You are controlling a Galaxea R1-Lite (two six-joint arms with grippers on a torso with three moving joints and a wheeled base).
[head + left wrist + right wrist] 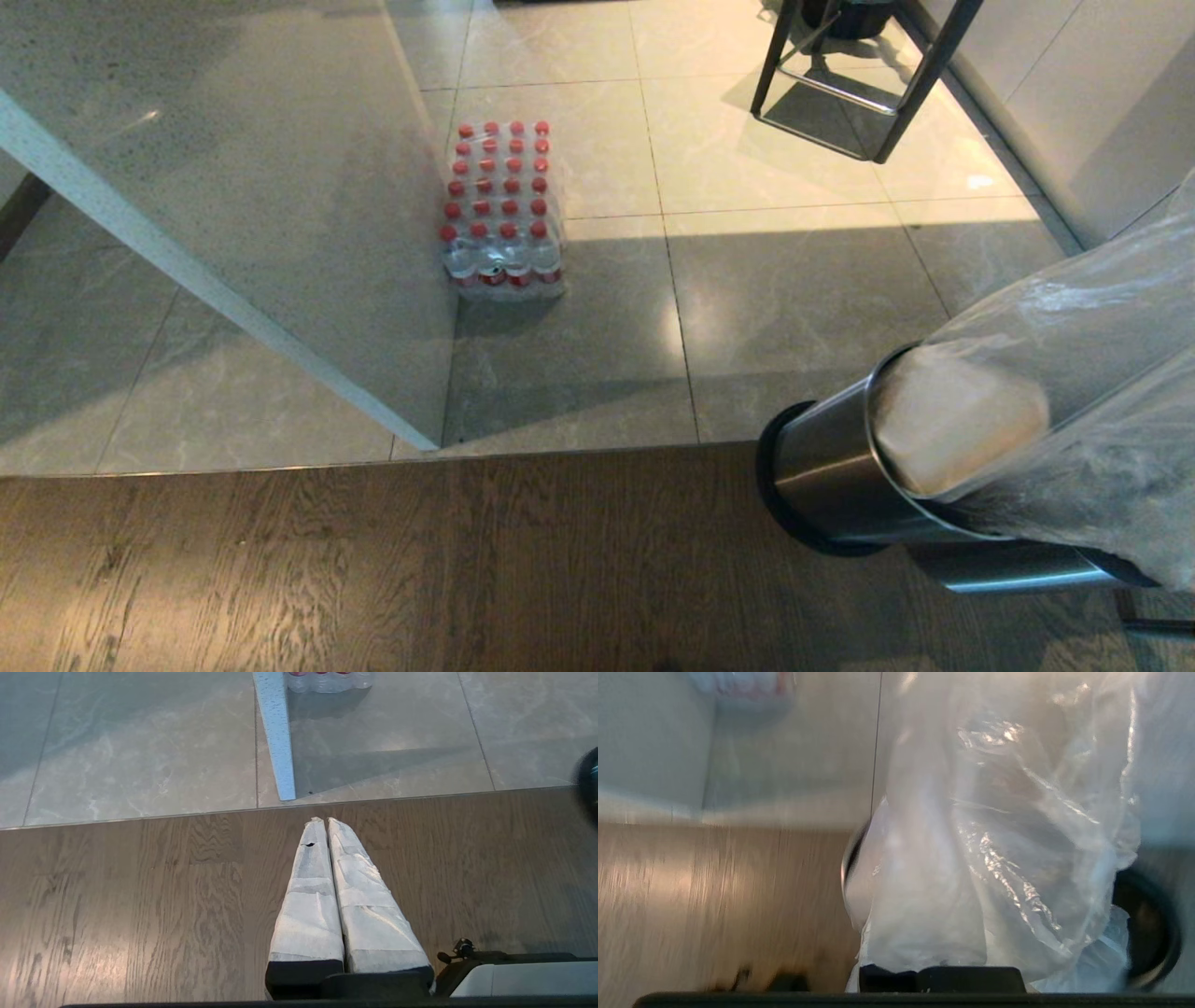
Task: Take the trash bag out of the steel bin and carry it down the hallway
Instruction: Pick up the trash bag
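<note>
Daylight from ahead, glare on my floor tiles [747,149].
My right wrist view is motion-blurred; the trash bag [1008,858] glints.

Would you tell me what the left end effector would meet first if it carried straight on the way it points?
Probably the wooden floor just past the left end effector, before the grey tiles; depth is hard to judge.

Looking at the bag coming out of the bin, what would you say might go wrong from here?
The thin clear plastic trash bag is only partly out of the small round brushed-steel bin; the beige lump at the rim may snag and drag the bin along. The right gripper, shut on the film, might tear it.
</note>
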